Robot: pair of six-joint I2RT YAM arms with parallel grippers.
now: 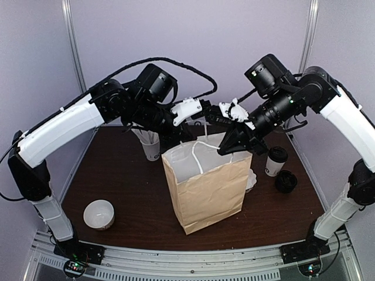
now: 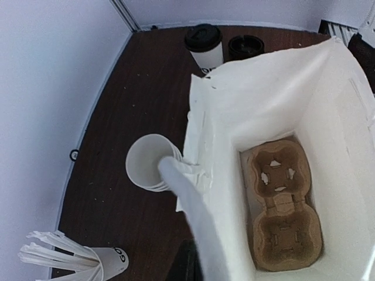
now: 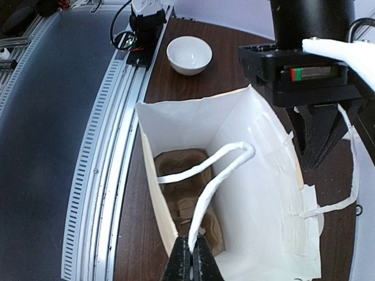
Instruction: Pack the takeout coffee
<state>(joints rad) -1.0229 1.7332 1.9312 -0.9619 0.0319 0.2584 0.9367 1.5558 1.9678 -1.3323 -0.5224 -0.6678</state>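
We found the black-lidded white paper coffee cup (image 1: pixel 276 161) by the bench's (image 1: pixel 117 175) right edge, outside the brown paper bag (image 1: pixel 205 187). The right hand (image 3: pixel 192 260) grasped a white bag handle (image 3: pixel 217 170); the left hand (image 3: pixel 317 159) was clenched, seemingly on the other. Packing remained outstanding.

**brewbot_dan:** paper bag (image 1: pixel 205 187) looks like matt brown kraft outside, smooth white inside. handle (image 3: pixel 240 150) is a round white paper cord. cup carrier (image 2: pixel 284 211)?

**mossy42:** rough moulded pulp. takeout coffee (image 2: pixel 208 57) is white paper, with a shiny black plastic lid (image 2: pixel 203 36). tabletop (image 1: pixel 129 199) is matt dark wood-look.
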